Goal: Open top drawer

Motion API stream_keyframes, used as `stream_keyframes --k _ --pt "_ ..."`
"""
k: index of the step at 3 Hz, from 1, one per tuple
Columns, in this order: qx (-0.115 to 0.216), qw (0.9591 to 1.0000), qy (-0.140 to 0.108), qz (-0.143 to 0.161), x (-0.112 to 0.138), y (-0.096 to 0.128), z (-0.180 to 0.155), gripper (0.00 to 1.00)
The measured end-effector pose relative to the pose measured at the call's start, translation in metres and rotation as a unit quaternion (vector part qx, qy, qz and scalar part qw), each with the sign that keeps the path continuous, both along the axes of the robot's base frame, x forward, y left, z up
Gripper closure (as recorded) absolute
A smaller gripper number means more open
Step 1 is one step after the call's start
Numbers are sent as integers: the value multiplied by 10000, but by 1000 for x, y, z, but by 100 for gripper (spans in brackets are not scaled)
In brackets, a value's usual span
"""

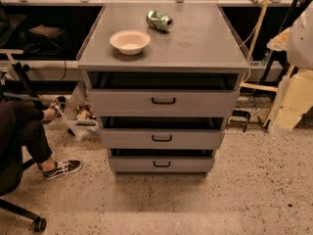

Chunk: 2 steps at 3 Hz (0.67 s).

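Well apart: top drawer (163, 102), jaws far right.

A grey metal cabinet (161, 66) holds a round white bowl (129, 41) at the front left of its tabletop (205, 43) and a squashed green can (159, 20) lying on its side farther back. The wide grey top drawer (205, 103) with a small black handle (163, 101) has a dark gap above its front. The robot's gripper (292, 104) is a pale shape at the right edge, well apart from the drawer, and a person's black and white shoe (61, 168) rests on the floor (220, 199) at the left.
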State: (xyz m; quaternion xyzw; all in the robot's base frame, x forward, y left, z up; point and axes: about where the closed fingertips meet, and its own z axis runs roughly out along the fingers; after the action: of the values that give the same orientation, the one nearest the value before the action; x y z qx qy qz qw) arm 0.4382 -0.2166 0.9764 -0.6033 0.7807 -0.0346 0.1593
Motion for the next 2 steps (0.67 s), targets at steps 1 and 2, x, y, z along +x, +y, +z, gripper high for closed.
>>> stream_keyframes --k 1,2 --pt "0 10000 0 0 0 0 0 0" --pt "66 10000 -60 -15 9 11 -7 0"
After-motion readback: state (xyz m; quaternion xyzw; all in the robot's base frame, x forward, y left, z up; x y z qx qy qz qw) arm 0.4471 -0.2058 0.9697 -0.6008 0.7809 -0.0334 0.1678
